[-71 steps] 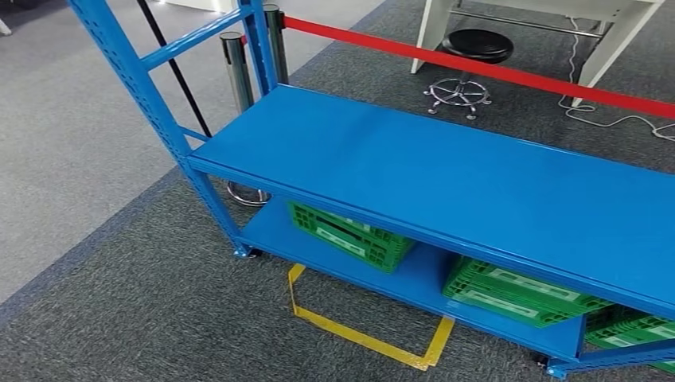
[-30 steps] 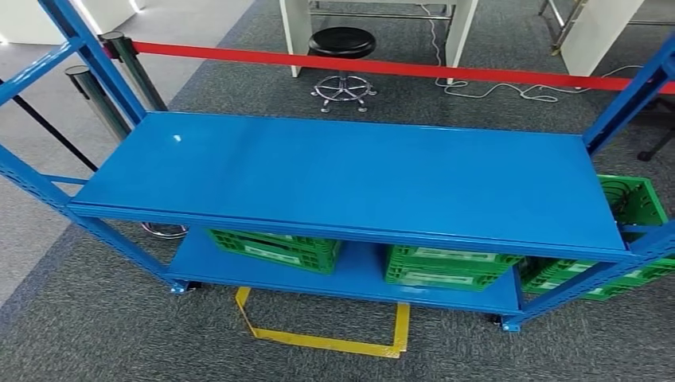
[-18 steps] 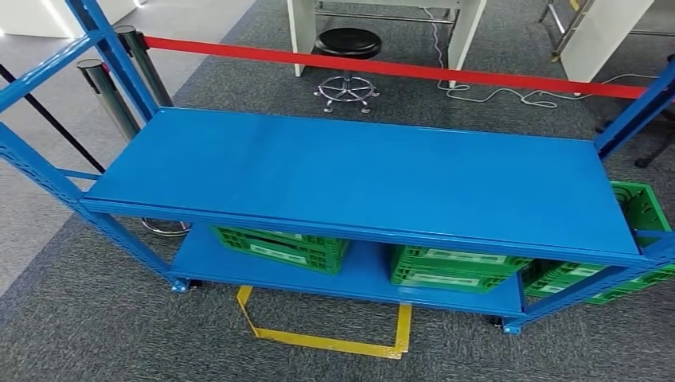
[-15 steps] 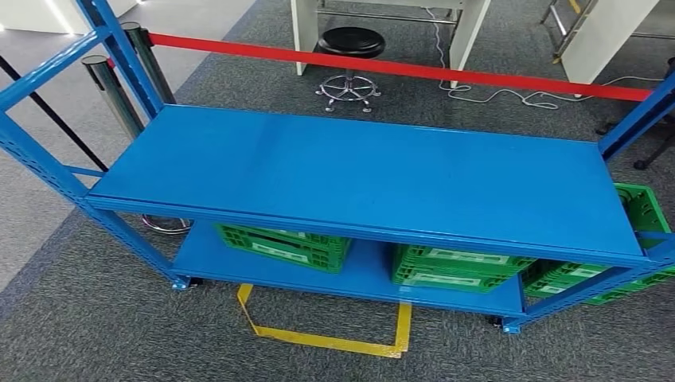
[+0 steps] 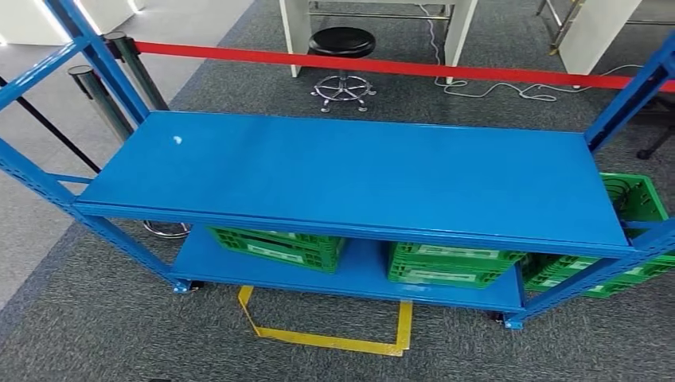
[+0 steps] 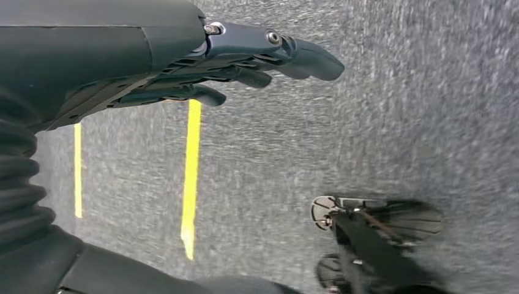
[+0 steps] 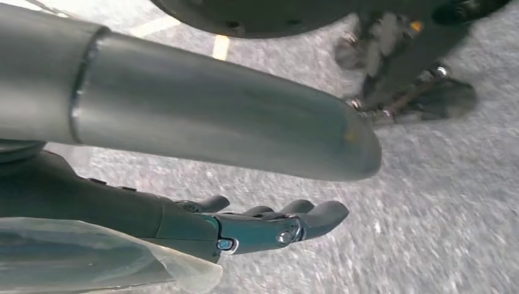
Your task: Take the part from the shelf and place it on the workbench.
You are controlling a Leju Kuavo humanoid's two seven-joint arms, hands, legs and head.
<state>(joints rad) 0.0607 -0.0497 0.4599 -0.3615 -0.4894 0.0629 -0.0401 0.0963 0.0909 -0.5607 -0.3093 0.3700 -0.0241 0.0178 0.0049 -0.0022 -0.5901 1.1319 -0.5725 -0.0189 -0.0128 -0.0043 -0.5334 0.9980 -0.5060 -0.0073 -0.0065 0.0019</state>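
No part is in hand yet, and none that I can pick out lies on the blue shelf [image 5: 350, 171], whose broad upper deck fills the centre of my head view. The only candidates sit lower down: two stacks of green crates [image 5: 278, 247] on the bottom deck, one at lower left of centre, one [image 5: 450, 264] at lower centre-right, and more crates outside the rack at the right edge. What they hold, I cannot tell from this angle.

Both arms hang at my sides. In the left wrist view the left hand [image 6: 245, 58] points down at grey carpet with its fingers stretched out side by side and nothing in them; yellow floor tape [image 6: 191, 174] runs just behind it in the frame. In the right wrist view the right hand [image 7: 269, 223] is likewise extended and holding nothing, low in the frame under a silver arm tube.

By my reading the job is at its very start: I am standing before the shelf, with the yellow floor marking [image 5: 326, 330] at bottom centre of the head view, between me and the rack. Finding the part, reaching, grasping, carrying and setting it down are all left to do.

Beyond the shelf, a red barrier tape [image 5: 382, 65] crosses the upper frame, strung from chrome posts [image 5: 95, 95] at upper left. A black stool [image 5: 342, 48] stands at top centre beneath a white table [image 5: 458, 28]. Whether that table is the workbench, I cannot say.
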